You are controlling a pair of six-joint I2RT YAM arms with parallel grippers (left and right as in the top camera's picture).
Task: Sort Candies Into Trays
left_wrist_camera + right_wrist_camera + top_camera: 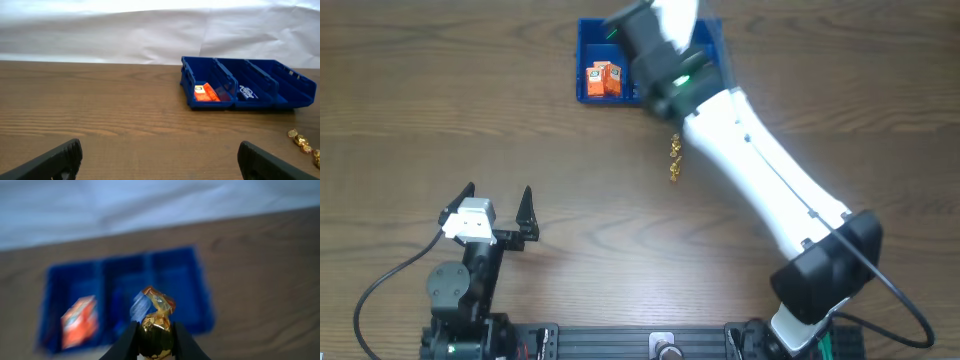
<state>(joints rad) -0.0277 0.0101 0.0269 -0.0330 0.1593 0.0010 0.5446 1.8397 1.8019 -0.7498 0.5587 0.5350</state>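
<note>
1. Wood-grain tabletop (470, 130) is stretching across the whole scene, and a white sheet (100, 35) is hanging behind its far edge.
2. On the far side of the table, a blue tray (588, 60) with three side-by-side compartments is sitting; in the left wrist view its walls (280, 75) are standing out against the wood.
3. Three orange packets (603, 80) are lying in the tray's left end compartment, as the top view shows it, and they are also showing in the left wrist view (206, 93).
4. A blue-and-white wrapped piece (246, 92) is lying in the middle compartment.
5. The right gripper (155, 336) is pinching a gold candy (156, 325) between its two fingers, which are drawn in narrow against the wrapper's sides, the twisted foil end sticking up above them.
6. That gold candy is being held up off the table, with the tray (180, 265) and the orange packets (79, 321) lying blurred beyond it; which compartment it is over cannot be told.
7. The right arm (760, 170) is reaching diagonally from its base up to the tray.
8. Loose gold candies (675, 160) are lying in a short line on the bare wood just in front of the tray, beside the right arm, and are showing in the left wrist view (300, 140).
9. The left gripper (498, 190) is sitting near its own base, well apart from the tray, with its fingers spread wide and gripping nothing (160, 165).
</note>
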